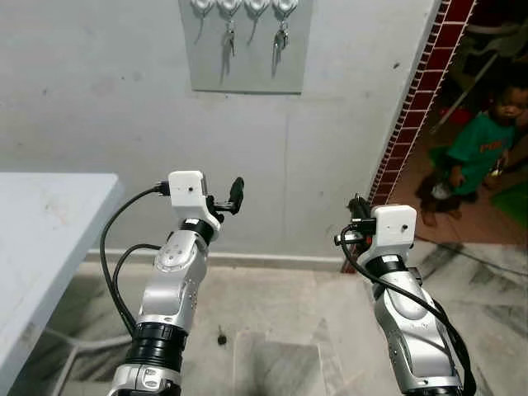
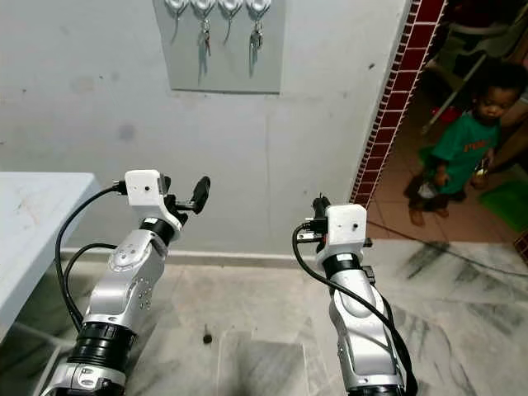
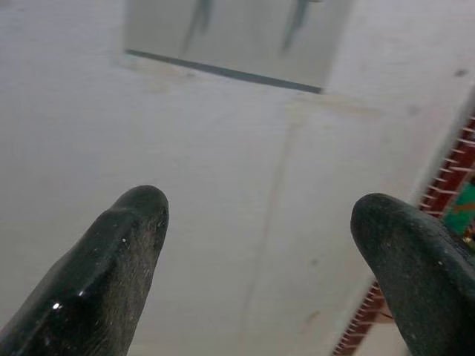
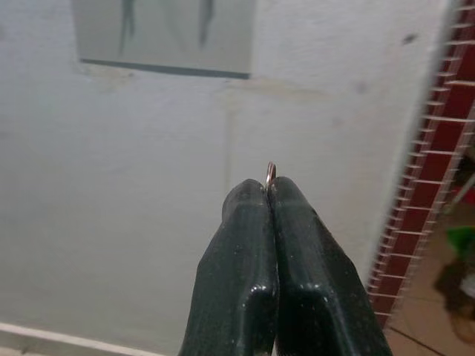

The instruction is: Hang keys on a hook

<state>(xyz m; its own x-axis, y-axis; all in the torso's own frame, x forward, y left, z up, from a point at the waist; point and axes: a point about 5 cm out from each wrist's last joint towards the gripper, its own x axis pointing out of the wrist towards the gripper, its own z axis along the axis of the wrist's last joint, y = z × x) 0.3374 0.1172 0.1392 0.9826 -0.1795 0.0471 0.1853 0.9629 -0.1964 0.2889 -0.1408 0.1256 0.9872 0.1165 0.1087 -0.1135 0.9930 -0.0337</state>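
I have the right gripper [image 4: 269,194] pinched tight on a thin metal key ring [image 4: 270,174], whose loop pokes out past the fingertips so a hook can catch it. The grey rectangular hook board [image 1: 245,62] sits high at twelve o'clock on the pale plastered wall [image 1: 124,99]; two of its four silver hooks [image 1: 203,7] already carry keys, and the end hook at about eleven looks free. The left gripper [image 3: 256,222] is spread wide, holding nothing. A white table edge [image 1: 58,186] lies at nine, a red tiled door jamb [image 1: 412,107] and a person in a green shirt [image 1: 478,144] at two; straight up looks open
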